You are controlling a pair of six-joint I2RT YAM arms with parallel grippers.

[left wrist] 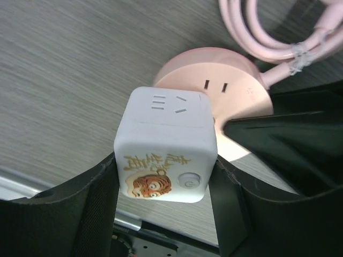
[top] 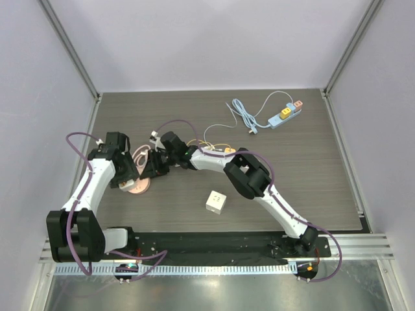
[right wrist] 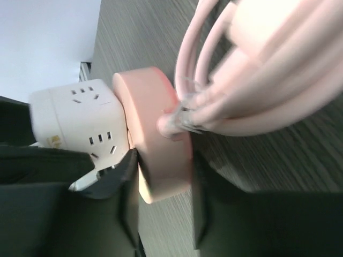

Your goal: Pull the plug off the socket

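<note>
Plug: white rounded-cube plastic plug, pinched by left gripper.
Socket: pink round plastic socket, clamped by right gripper.
Progress: both held; plug seemingly seated; separation left.

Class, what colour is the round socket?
The socket is pale pink, shown best in the left wrist view.

Not much to read here, just the print on the cube

The white cube plug has a row of orange Chinese-style characters on its near face (too stylised for me to make out). There's a cartoon tiger under them and a power symbol on the round button beside it. The pink socket has a faint marking, unreadable.
</note>
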